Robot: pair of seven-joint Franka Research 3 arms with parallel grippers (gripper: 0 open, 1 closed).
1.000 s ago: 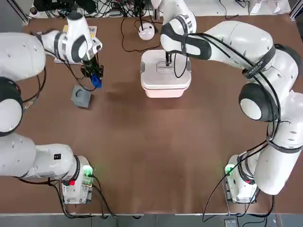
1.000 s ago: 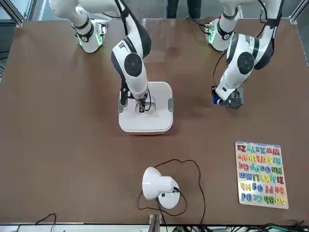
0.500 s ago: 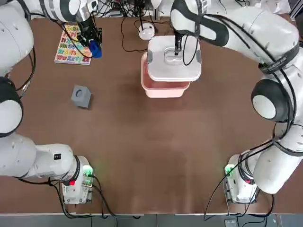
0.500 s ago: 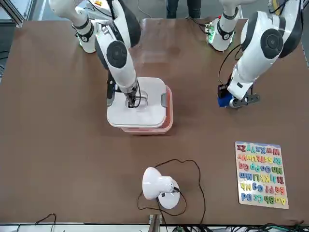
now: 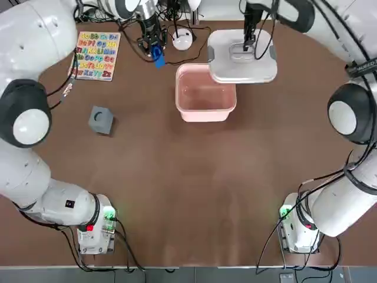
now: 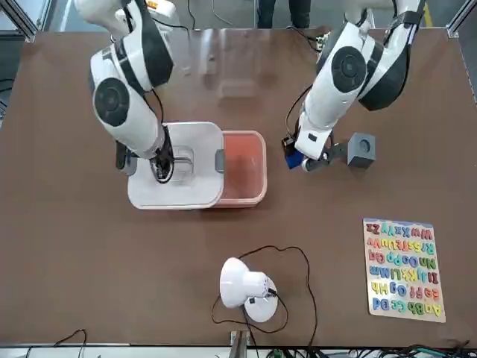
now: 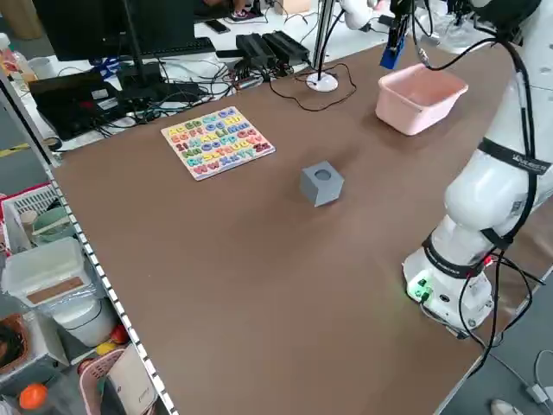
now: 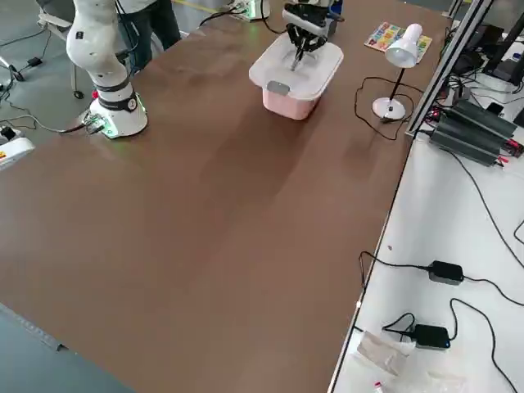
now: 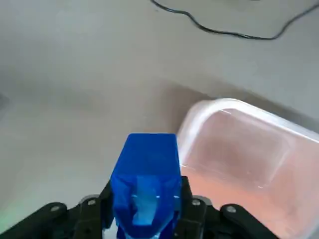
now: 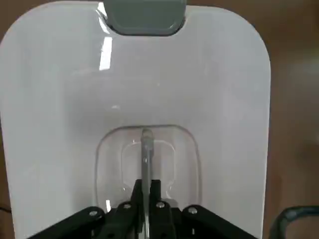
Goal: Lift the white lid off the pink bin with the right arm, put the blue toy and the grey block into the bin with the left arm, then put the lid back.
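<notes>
The pink bin [image 5: 206, 94] [image 6: 242, 170] stands uncovered at the far middle of the table. My right gripper [image 5: 245, 46] [image 10: 145, 191] is shut on the handle of the white lid [image 5: 242, 55] [image 6: 176, 165], holding it in the air to the bin's right and partly over its rim. My left gripper [image 5: 154, 50] [image 6: 299, 159] is shut on the blue toy [image 5: 157, 54] [image 9: 146, 181], raised just left of the bin's far corner. In the left wrist view the bin [image 9: 249, 159] lies just beyond the toy. The grey block [image 5: 101, 118] [image 6: 361, 149] [image 7: 322, 183] rests on the table to the left.
A colourful alphabet puzzle board [image 5: 94, 55] [image 6: 402, 268] lies at the far left. A small white round lamp [image 5: 182, 39] [image 6: 244, 289] with a black cable sits behind the bin. Arm bases stand at the near corners [image 5: 94, 227] [image 5: 300, 230].
My right gripper has carried the lid up and to the right, off the bin. My left gripper has swung right with the blue toy, from near the grey block to beside the bin.
</notes>
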